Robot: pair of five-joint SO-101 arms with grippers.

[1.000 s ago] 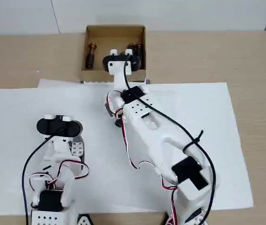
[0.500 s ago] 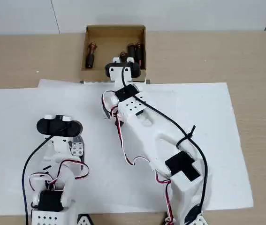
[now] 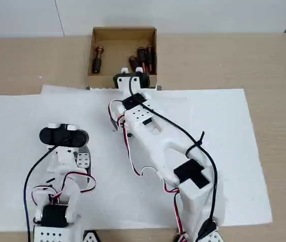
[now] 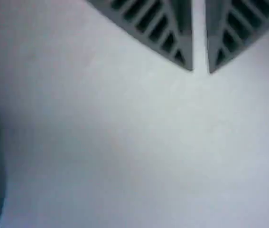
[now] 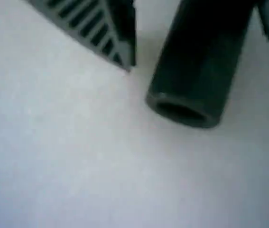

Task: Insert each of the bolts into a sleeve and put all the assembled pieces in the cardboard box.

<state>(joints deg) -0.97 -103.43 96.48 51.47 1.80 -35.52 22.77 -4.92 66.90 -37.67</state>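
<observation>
Cardboard box [image 3: 117,48] beyond right arm [image 3: 158,136], white paper [image 3: 233,151] beneath sleeve [image 5: 196,71]

Right arm [image 3: 153,133] drawn back from cardboard box [image 3: 93,55]; 3 assembled pieces [image 3: 141,55] at its right now uncovered.

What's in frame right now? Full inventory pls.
cardboard box: one, brown, on the table just past the paper's far edge.
assembled pieces: four as far as I can tell, dark with copper-coloured ends, in the box; one apart, three clustered.
sleeve: one, dark, hollow, between the right gripper's fingers, over the paper.
paper: at least two sheets, white, under both arms.
table: one, light wood.
left arm: white, over the paper's near side.
right arm: white, stretched toward the box.
left gripper: grey fingers, shut, over the paper.
right gripper: grey fingers, open, either side of the sleeve.
</observation>
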